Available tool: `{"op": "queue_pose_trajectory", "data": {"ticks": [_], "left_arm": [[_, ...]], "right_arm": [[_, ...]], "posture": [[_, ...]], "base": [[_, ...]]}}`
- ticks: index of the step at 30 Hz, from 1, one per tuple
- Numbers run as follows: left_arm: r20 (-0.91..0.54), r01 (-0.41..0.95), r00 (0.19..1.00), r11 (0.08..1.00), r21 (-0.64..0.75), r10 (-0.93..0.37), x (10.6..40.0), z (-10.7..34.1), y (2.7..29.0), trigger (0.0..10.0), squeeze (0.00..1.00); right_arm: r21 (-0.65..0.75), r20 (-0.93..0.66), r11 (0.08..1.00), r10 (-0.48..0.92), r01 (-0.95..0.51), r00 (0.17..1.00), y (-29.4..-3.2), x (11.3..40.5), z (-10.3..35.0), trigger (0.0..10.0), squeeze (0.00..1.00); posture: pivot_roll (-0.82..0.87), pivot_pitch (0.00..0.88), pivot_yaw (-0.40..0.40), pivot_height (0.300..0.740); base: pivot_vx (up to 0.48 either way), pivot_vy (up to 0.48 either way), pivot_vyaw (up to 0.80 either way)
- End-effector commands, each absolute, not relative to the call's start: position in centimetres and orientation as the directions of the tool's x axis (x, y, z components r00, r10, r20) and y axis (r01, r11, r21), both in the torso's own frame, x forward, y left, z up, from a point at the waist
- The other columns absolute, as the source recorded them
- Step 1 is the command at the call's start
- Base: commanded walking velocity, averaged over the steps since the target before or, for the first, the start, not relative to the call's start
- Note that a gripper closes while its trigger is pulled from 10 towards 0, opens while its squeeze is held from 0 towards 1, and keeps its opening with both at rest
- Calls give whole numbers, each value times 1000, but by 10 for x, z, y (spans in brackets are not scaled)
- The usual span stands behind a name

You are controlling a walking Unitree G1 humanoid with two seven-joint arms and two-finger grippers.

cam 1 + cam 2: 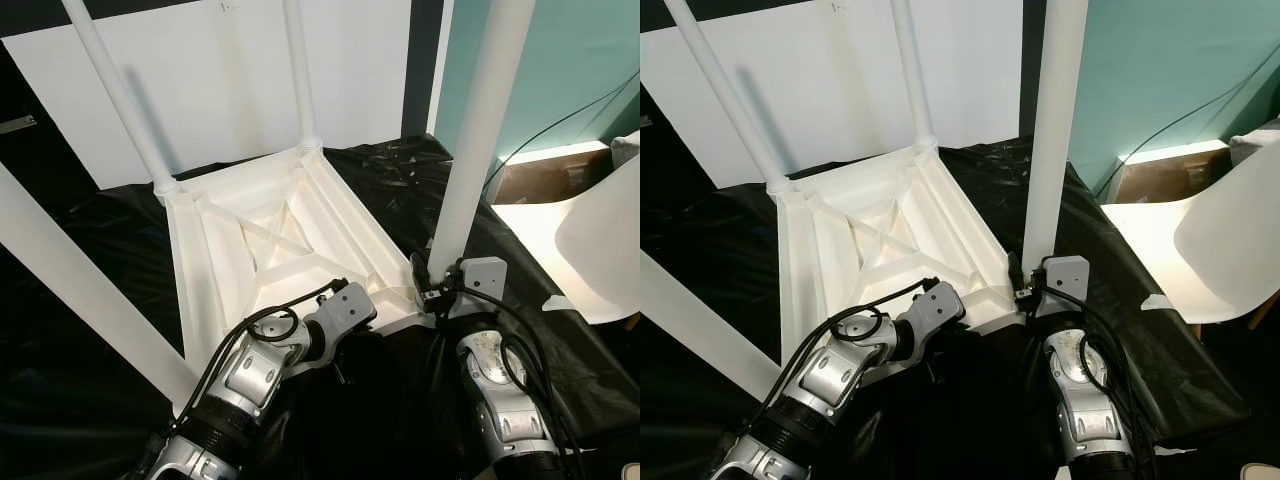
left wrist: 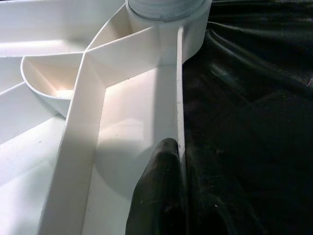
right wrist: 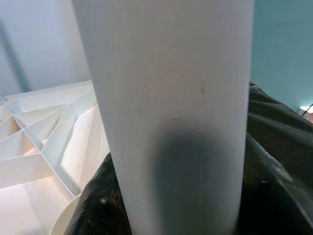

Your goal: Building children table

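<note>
The white children's table (image 1: 270,240) lies upside down on black plastic sheeting (image 1: 90,230), its ribbed underside facing up. Its legs stand upward, with two at the far corners (image 1: 120,100) (image 1: 300,75) and two at the near corners (image 1: 80,290). My right gripper (image 1: 440,282) is shut on the base of the near right leg (image 1: 480,130), and in the right wrist view that leg (image 3: 176,98) sits between the black fingers (image 3: 98,205). My left gripper (image 2: 181,161) pinches the table's near rim (image 2: 179,98), with one black finger (image 2: 156,196) pressed on its inner side.
A white moulded chair (image 1: 600,240) stands close on the right, beside an open cardboard box (image 1: 545,175). A large white board (image 1: 200,80) leans against the wall behind the table. A black cable (image 1: 570,115) runs down the teal wall.
</note>
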State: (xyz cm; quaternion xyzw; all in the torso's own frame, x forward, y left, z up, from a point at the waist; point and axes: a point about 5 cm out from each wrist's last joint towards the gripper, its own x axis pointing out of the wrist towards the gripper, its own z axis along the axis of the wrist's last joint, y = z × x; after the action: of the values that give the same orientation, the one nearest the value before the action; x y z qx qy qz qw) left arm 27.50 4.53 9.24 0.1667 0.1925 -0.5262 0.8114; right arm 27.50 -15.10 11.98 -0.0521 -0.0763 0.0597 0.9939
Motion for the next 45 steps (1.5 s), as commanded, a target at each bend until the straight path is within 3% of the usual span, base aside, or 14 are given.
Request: {"op": "queue_pose_trajectory", "data": {"ticks": [1,3,4,10,11,12,23,24,27,36,41,43,44,45], "left_arm": [[-605,842,433,539,7,-669,270,54,72,10000,0],[-605,842,433,539,7,-669,270,54,72,10000,0],[-607,846,428,533,7,-670,268,53,71,10000,0],[-609,848,424,530,6,-671,267,52,71,10000,0],[-611,849,420,529,2,-672,265,51,70,10000,0],[-612,848,416,529,-4,-672,263,50,70,10000,0],[-616,841,422,541,-7,-665,260,48,72,10000,0],[-617,840,422,542,-9,-664,259,47,73,10000,0],[-616,843,423,539,-2,-664,263,49,71,10000,0],[-604,842,437,539,13,-666,270,53,69,10000,0],[-604,845,435,535,18,-667,271,53,69,10000,0],[-603,844,438,536,19,-667,272,54,69,10000,0],[-603,844,438,536,19,-667,272,54,69,10000,0],[-603,842,440,539,20,-665,272,54,70,10000,0]], "right_arm": [[-98,42,989,113,-108,993,-160,271,100,10000,0],[-98,42,989,113,-108,993,-160,271,100,10000,0],[-104,54,979,179,-173,982,-153,271,102,10000,1000],[-114,78,966,242,-232,967,-148,272,107,10000,1000],[-144,92,937,332,-318,939,-143,279,115,10000,0],[-189,81,885,445,-425,892,-141,289,124,10000,0],[-251,17,803,562,-541,827,-150,298,129,10000,0],[-261,-8,752,625,-605,780,-152,298,131,0,0],[-305,-113,604,745,-736,658,-158,297,133,0,0],[-261,-189,602,735,-755,652,-170,302,128,0,0],[-182,-161,722,648,-668,744,-160,288,112,0,0],[-175,-4,871,466,-459,885,-154,281,113,0,0],[-175,-4,871,466,-459,885,-154,281,113,0,0],[-169,104,937,327,-307,939,-153,276,122,0,0]], "posture": [[9,0,44,740],[9,0,44,740],[2,0,54,740],[1,0,55,740],[5,0,54,740],[12,0,51,740],[26,0,46,740],[24,0,49,740],[18,0,51,740],[-4,0,52,740],[-2,0,53,740],[3,0,52,740],[3,0,52,740],[17,0,49,740]], "base": [[0,0,0],[0,0,0],[0,0,0],[0,0,0],[0,0,0],[0,0,0],[0,0,0],[0,0,0],[0,0,0],[0,0,0],[0,0,0],[0,0,0],[0,0,0],[0,0,0]]}}
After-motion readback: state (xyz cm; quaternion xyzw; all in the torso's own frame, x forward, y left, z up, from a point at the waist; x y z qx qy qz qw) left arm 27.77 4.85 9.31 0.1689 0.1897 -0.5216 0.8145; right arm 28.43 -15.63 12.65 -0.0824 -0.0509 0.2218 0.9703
